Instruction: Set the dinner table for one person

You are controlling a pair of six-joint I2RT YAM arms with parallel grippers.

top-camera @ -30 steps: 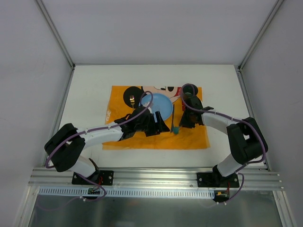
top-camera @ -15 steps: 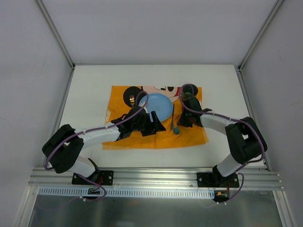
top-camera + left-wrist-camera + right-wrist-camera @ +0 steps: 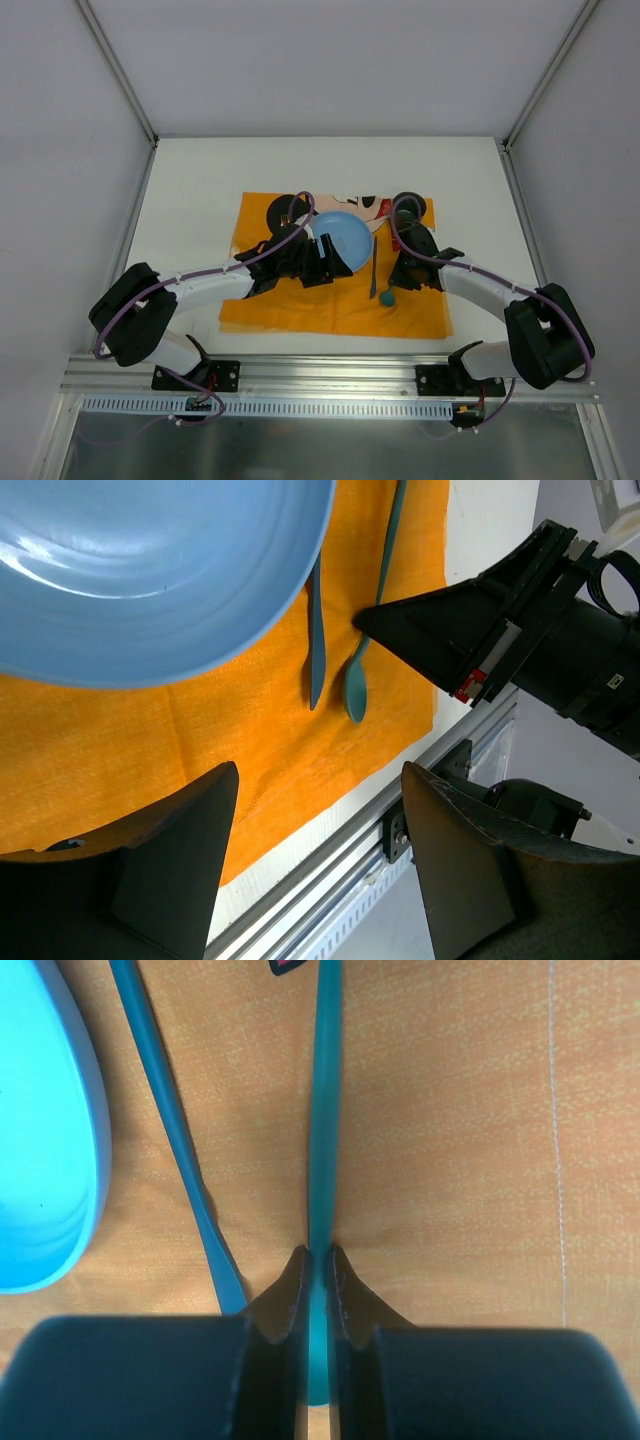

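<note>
The white dinner table (image 3: 190,200) carries an orange cartoon-mouse placemat (image 3: 300,305). A blue plate (image 3: 345,235) lies on the mat, and it also shows in the left wrist view (image 3: 150,570). A teal knife (image 3: 373,262) and a teal spoon (image 3: 386,296) lie right of the plate. My right gripper (image 3: 318,1260) is shut on the spoon's handle (image 3: 322,1140), low over the mat, and in the top view it (image 3: 403,272) sits just right of the knife. My left gripper (image 3: 315,880) is open and empty, hovering by the plate's near rim (image 3: 325,262).
An aluminium rail (image 3: 330,375) runs along the near edge, grey walls stand on the other sides. The knife (image 3: 170,1150) lies just left of the held spoon. The right gripper's black body (image 3: 480,630) shows close by in the left wrist view.
The placemat, with plate, knife and spoon on it, has slid toward the near rail. My right gripper moved nearer with the spoon. My left gripper stayed by the plate.
</note>
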